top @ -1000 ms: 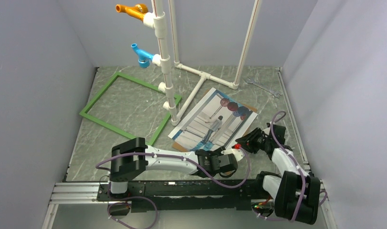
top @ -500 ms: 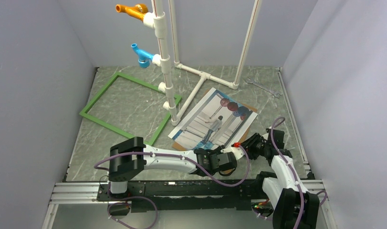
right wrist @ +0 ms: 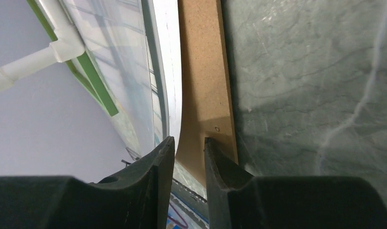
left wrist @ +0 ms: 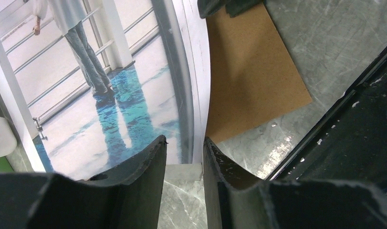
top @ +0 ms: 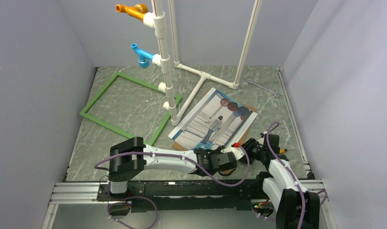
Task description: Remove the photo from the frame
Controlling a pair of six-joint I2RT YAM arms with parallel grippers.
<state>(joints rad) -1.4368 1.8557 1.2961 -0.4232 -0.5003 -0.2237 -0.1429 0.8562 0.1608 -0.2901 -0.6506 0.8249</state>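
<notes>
**Fig.** Top view w/ both wrist views. The frame (top: 99,94) lies flat on the table (top: 277,124) at far left. Its green rails enclose only bare table, and its right corner sits at the foot of the white pipe stand (top: 163,52). The photo (top: 215,121) is out of the frame and lies face up, just right of it, on the brown backing board (left wrist: 248,71). The board shows past the print at the near-left corner and along the far-right edge.

Left end effector (left wrist: 184,143): at the photo's near corner, jaws a narrow gap apart (approx. parallel). The white-bordered corner lies across that gap, w/ the print's right edge curving up off the board. Whether the sheet touches the pads cannot be told.

Right end effector (right wrist: 189,140): just right of the left one, near the board's near-right edge, jaws likewise a narrow gap apart. The board is seen through the gap; no grip on it is evident.

A wrench (top: 263,87) lies at far right, well apart from both. The stand carries an orange fitting (top: 131,10) and a blue fitting (top: 142,55).
</notes>
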